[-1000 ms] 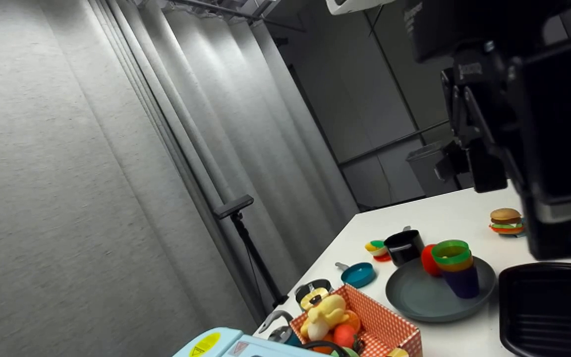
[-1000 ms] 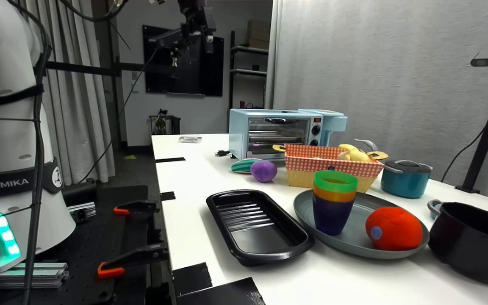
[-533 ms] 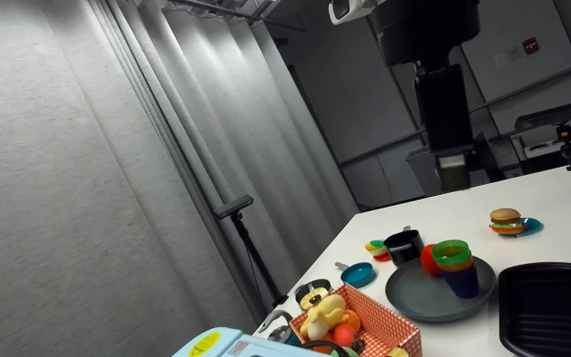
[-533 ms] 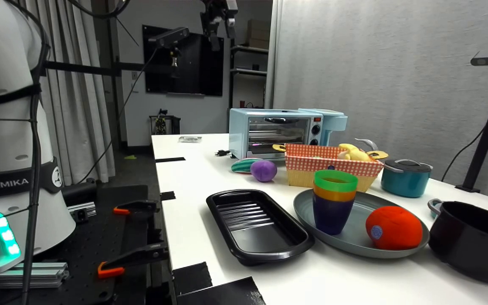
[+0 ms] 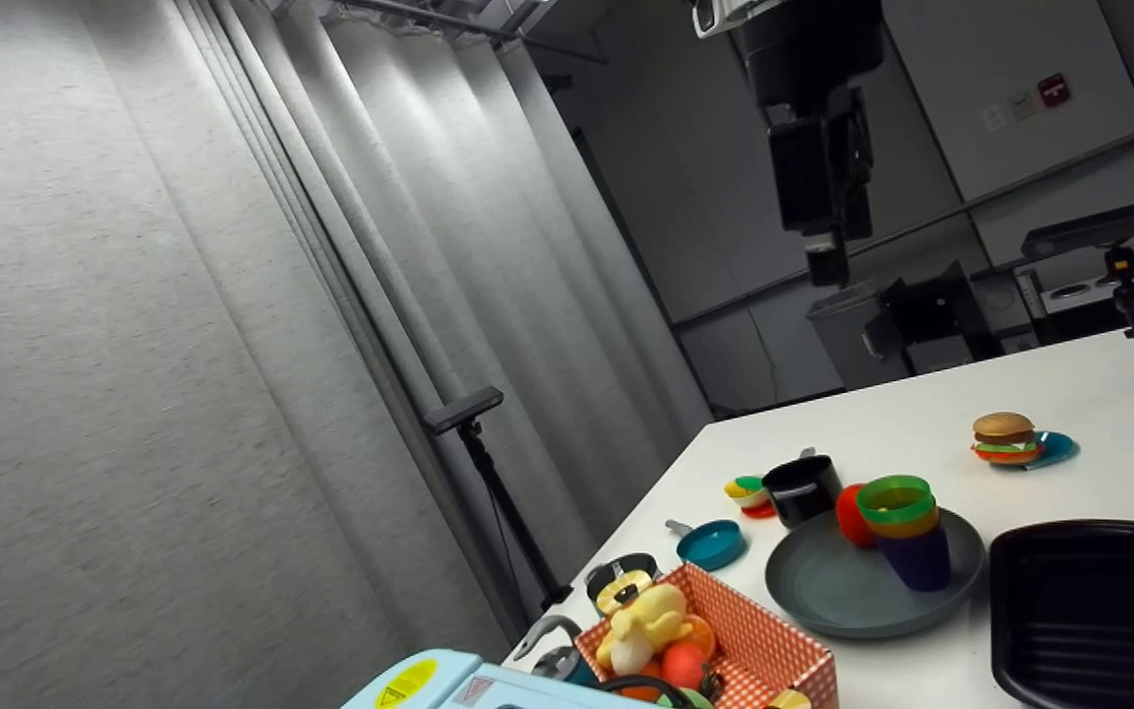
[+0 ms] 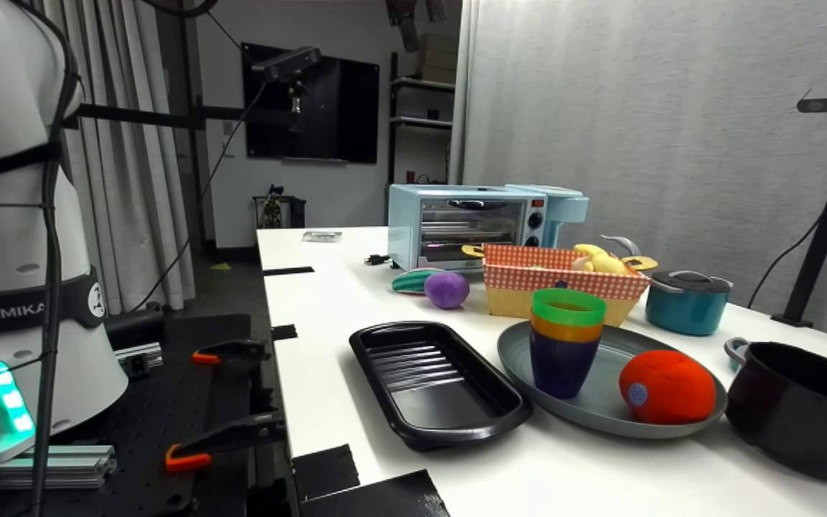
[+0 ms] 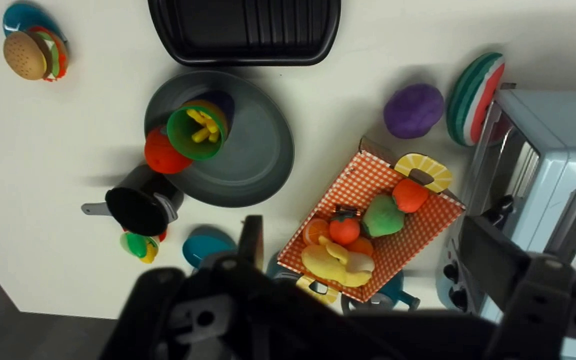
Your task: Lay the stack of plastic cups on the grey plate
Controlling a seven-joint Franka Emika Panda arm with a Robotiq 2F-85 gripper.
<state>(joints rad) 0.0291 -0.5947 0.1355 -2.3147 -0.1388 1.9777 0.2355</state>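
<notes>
Stack of cups (image 6: 568, 343): green, orange and purple, upright and mouth up on the grey plate (image 7: 250, 165); taking the plate in the wrist view as a clock face, the foot of the stack sits near 12 o'clock.
Yellow pieces (image 7: 203, 127): inside the top cup.
Red ball (image 6: 667, 388): also on the plate, toward 9 o'clock; in an exterior view a strip of plate shows between ball and cups, so they are apart.
Table (image 7: 28, 200): white, the plate lying flat on it.
Fingers (image 7: 488, 260): spread wide, with a checked basket (image 7: 415, 240) visible between them in the wrist view.
Gripper (image 7: 360, 245): high above the table, well apart from the cups; in an exterior view only its lower end shows, at the 12 o'clock edge.
Basket: 4 o'clock from the plate, holding toy food (image 7: 384, 217).
Black tray (image 6: 435, 402): 12 o'clock, just beside the plate's rim.
Black pot (image 6: 801, 416): 8 o'clock, close to the rim; whether they touch, I cannot tell.
Blue pan (image 7: 205, 246): 6 o'clock, near the plate.
Burger (image 7: 25, 56): 10 o'clock, well apart.
Oven (image 6: 467, 222): 3 o'clock, well apart.
</notes>
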